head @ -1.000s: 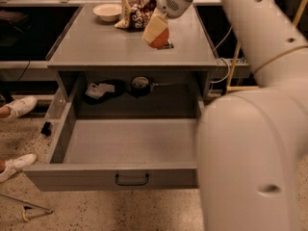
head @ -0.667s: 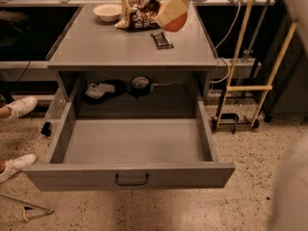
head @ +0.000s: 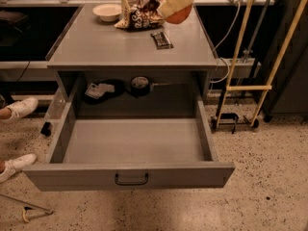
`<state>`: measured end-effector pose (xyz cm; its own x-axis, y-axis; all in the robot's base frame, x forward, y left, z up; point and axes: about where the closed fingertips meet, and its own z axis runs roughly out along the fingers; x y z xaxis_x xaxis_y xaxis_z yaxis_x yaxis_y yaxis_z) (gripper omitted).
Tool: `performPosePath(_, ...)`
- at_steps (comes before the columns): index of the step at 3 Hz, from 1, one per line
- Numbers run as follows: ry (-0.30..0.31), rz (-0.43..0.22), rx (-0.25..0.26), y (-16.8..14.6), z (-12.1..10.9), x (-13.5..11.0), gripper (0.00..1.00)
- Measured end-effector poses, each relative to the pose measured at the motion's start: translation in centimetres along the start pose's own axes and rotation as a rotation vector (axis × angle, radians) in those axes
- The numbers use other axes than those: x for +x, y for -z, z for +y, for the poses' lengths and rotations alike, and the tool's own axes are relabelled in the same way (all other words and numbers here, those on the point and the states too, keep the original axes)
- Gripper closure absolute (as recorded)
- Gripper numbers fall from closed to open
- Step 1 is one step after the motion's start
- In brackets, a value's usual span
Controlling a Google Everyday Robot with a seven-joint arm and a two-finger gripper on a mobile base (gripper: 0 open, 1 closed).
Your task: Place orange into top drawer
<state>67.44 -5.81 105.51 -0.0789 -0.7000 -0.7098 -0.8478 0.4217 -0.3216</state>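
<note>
Orange-coloured small round fruit (head: 182,17) clamped in cream two-finger gripper (head: 174,8), up over the back right of the grey metal tabletop (head: 96,52); jaws closed around it. Carrying step in hand, release not yet done. Next, probably: up and right, away from the wide shallow grey metal top drawer (head: 134,143), standing pulled out, then jaws apart. Nearby on top: white bowl (head: 107,11), crinkled snack bag (head: 138,14), dark wrapped bar (head: 161,39).
</note>
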Motion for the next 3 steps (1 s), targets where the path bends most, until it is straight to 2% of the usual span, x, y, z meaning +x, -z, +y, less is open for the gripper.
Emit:
performPosePath(1, 0.015, 0.036, -0.029, -1.4, 1.0, 0.8, 1.0)
performPosePath(2, 0.086, 0.077, 0.081, 1.6, 1.7, 1.4, 1.0)
performPosePath(3, 0.08, 0.173, 0.253, 3.4, 0.2, 8.4, 1.0)
